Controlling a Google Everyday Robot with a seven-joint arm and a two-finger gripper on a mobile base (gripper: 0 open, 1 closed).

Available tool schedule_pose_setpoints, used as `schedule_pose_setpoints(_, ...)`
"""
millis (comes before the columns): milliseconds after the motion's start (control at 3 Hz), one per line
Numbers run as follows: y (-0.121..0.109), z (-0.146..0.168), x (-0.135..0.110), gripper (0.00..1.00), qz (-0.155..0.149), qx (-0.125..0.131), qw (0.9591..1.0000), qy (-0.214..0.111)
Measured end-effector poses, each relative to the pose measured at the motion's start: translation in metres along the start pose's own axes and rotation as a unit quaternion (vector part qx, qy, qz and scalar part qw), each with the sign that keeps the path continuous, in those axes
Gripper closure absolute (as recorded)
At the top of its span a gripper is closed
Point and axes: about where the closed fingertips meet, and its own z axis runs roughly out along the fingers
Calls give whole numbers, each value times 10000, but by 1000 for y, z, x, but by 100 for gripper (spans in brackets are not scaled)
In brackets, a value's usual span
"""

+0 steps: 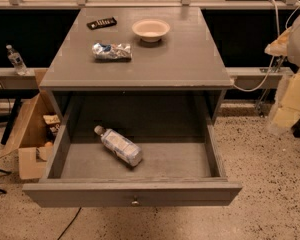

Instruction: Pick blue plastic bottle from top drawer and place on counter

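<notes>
The blue plastic bottle lies on its side on the floor of the open top drawer, left of centre, white cap pointing to the back left. The drawer is pulled fully out, and its round knob is at the middle of the front. The grey counter is the cabinet top above it. My gripper is a blurred pale shape at the right edge of the view. It hangs well to the right of the drawer and apart from the bottle.
On the counter stand a white bowl, a crumpled silver foil bag and a dark remote-like object. A cardboard box sits on the floor to the left. A small clear bottle stands on a far-left ledge.
</notes>
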Motion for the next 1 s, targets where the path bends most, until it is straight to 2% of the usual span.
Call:
schedule_pose_setpoints(333, 0, 0, 0, 0, 2, -1, 10000, -3)
schedule_pose_setpoints(667, -1, 33, -26, 0, 381, -201, 9978, -503)
schedule_pose_setpoints(1000, -4, 70, -54, 0, 815, -463, 9909, -971)
